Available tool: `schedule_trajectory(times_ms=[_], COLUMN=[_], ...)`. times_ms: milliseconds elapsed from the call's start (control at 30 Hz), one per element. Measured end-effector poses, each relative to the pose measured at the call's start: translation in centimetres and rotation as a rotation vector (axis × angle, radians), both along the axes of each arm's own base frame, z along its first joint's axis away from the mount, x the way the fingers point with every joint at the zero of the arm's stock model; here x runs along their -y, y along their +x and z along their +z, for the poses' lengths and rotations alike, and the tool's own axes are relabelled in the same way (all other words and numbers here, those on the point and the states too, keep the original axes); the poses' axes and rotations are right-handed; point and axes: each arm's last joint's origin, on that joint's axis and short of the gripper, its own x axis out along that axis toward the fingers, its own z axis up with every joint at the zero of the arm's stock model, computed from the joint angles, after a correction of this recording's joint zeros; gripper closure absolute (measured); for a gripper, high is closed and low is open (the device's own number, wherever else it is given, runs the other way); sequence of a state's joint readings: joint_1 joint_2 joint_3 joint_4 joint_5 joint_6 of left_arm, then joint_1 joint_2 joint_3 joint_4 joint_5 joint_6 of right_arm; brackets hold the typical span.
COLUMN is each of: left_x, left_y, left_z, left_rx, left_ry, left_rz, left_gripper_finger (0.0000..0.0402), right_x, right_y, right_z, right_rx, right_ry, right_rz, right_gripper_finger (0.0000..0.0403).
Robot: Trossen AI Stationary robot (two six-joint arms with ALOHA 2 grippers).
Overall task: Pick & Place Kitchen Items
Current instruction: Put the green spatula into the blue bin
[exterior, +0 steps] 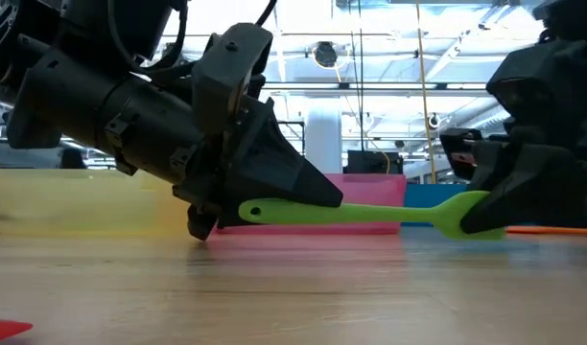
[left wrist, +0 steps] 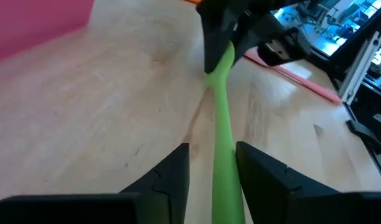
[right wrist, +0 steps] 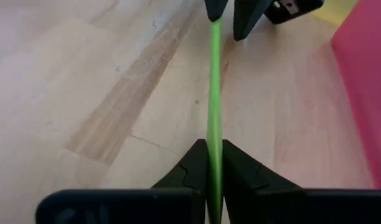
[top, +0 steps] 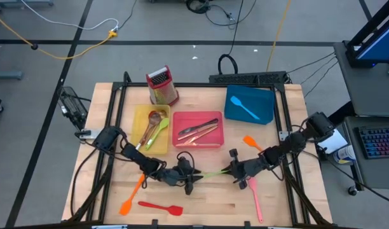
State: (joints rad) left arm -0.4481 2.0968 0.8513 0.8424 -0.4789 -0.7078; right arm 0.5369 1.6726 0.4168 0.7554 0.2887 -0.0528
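A green spatula (top: 210, 173) hangs level a little above the wooden table (top: 296, 197), between my two grippers. My right gripper (top: 236, 170) is shut on its blade end (exterior: 458, 217). My left gripper (top: 189, 178) is open. Its fingers (left wrist: 172, 174) stand on either side of the handle (left wrist: 223, 155), and the handle's free end (exterior: 251, 210) shows just under that gripper in the low view. My right gripper pinches the spatula's blade end (right wrist: 214, 152) between its two fingers. It comes from the table's right, slanting slightly down, with the fingers along the spatula. The spatula is lifted clear of the table, about level, handle pointing at my left gripper. My left gripper: the handle runs close to one finger (left wrist: 256, 177); whether it touches, I cannot tell.
At the back stand a yellow tray (top: 142, 137) with utensils, a pink tray (top: 182, 141) with cutlery, a blue tray (top: 263, 111) with a blue spatula, and a box grater (top: 161, 86). Loose orange (top: 132, 196), red (top: 160, 207), pink (top: 255, 200) and orange (top: 250, 141) spatulas lie nearby.
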Motion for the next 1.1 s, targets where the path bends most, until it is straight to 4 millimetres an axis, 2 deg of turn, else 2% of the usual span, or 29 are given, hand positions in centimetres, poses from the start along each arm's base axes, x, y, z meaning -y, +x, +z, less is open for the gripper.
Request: schedule_trajectory(times_ms=[200,300,533,667,900,1000,1100], left_x=[-0.4,-0.3,-0.4,-0.4,-0.4,-0.4,-0.4], left_y=[0.1,0.0,0.1,0.1,0.1,0.1,0.1], left_z=[-0.1,0.0,0.0,0.0,0.0,0.0,0.0], left_rx=[0.002,0.005,0.002,0.002,0.002,0.002,0.002], left_ry=[0.021,0.022,0.049,0.051,0.051,0.05,0.05], left_rz=[0.048,0.052,0.046,0.044,0.044,0.044,0.045], left_gripper_finger=[0.0271,0.0271,0.027,0.027,0.027,0.027,0.027], right_x=[-1.0,-1.0,-0.6,-0.1,1.5,2.4,3.6], right_y=[-1.7,-2.4,-4.2,-4.8,-5.8,-6.3,-6.8], right_z=[0.6,1.6,4.3,6.4,10.0,11.0,11.8], right_rx=[-0.075,-0.07,-0.059,0.011,0.231,0.291,0.341], right_ry=[0.032,0.023,0.037,0.057,-0.037,-0.135,-0.233], right_rz=[-0.044,-0.112,-0.128,-0.115,-0.219,-0.305,-0.466], right_gripper_finger=[0.0383,0.0383,0.0383,0.0383,0.0383,0.0383,0.0383])
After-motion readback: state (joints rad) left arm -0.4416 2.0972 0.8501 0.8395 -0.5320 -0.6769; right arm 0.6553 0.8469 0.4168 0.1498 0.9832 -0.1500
